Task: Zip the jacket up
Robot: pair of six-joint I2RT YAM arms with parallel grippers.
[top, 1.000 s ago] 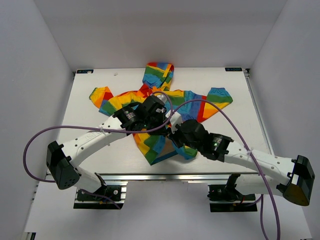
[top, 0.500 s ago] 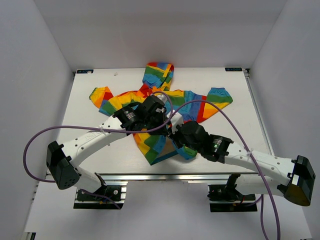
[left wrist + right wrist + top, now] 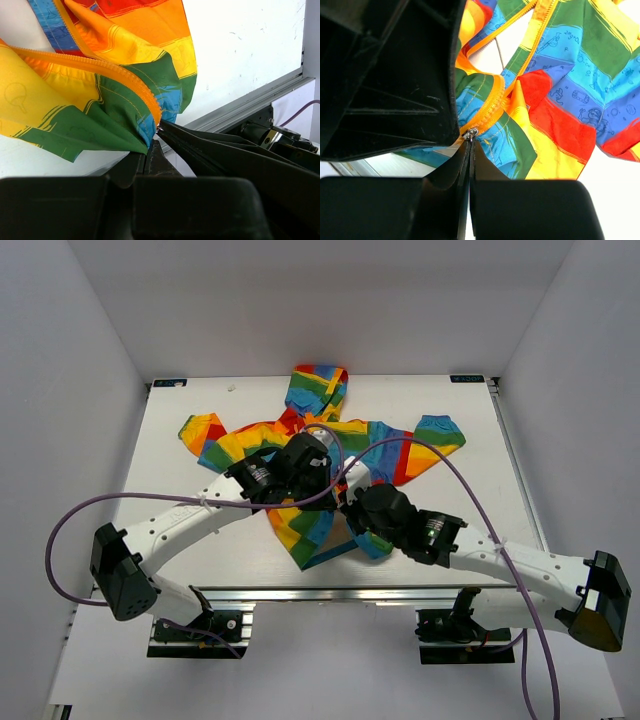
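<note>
The rainbow-striped jacket (image 3: 235, 440) lies spread on the white table, hood (image 3: 318, 388) at the far side and front partly open. My left gripper (image 3: 336, 496) is shut on the jacket's lower hem beside the orange zipper band (image 3: 107, 72); its jaws meet there in the left wrist view (image 3: 149, 145). My right gripper (image 3: 349, 512) is shut on the small metal zipper pull (image 3: 469, 133) at the bottom of the zipper, its jaws pressed together (image 3: 470, 142). The two grippers nearly touch. The arms hide the middle of the jacket from above.
An aluminium rail (image 3: 330, 592) runs along the table's near edge, also in the left wrist view (image 3: 250, 102). Purple cables (image 3: 70, 525) loop from both arms. White walls enclose the table (image 3: 190, 530) on three sides.
The right gripper has turned slightly, almost in place. The jacket and left arm have hardly moved.
</note>
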